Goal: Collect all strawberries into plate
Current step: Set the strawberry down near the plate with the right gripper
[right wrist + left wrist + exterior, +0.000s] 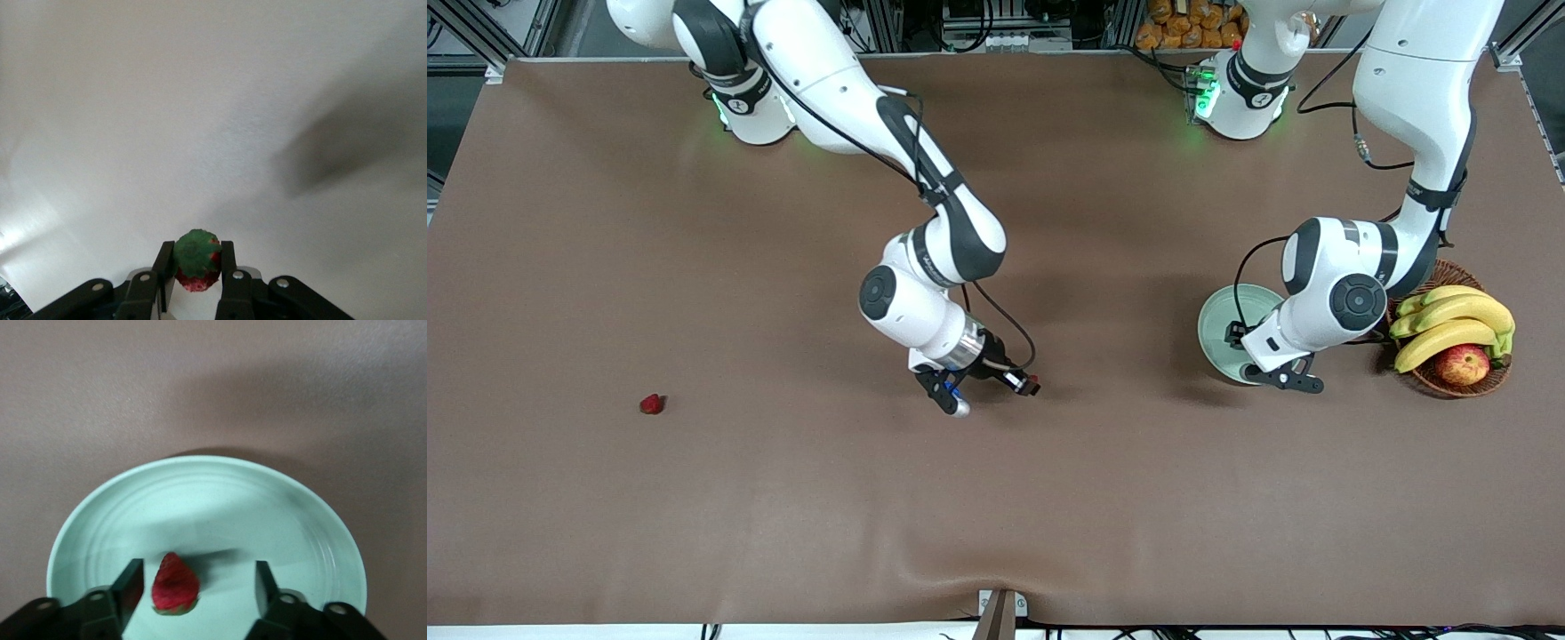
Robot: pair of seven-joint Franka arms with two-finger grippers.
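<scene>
My right gripper [951, 398] is over the middle of the table, shut on a strawberry [197, 261] with its green top showing in the right wrist view [195, 257]. My left gripper [1288, 380] is open just above the pale green plate [1215, 325]. In the left wrist view [199, 580] a second strawberry [175, 584] is in the plate [220, 500], between the spread fingers and nearer one of them. It is hidden by the arm in the front view. A third strawberry [652, 404] lies on the table toward the right arm's end.
A wicker basket [1449, 384] with bananas [1449, 320] and a red-yellow apple [1462, 364] stands beside the plate at the left arm's end of the table. The brown table top [783, 498] is bare around the lone strawberry.
</scene>
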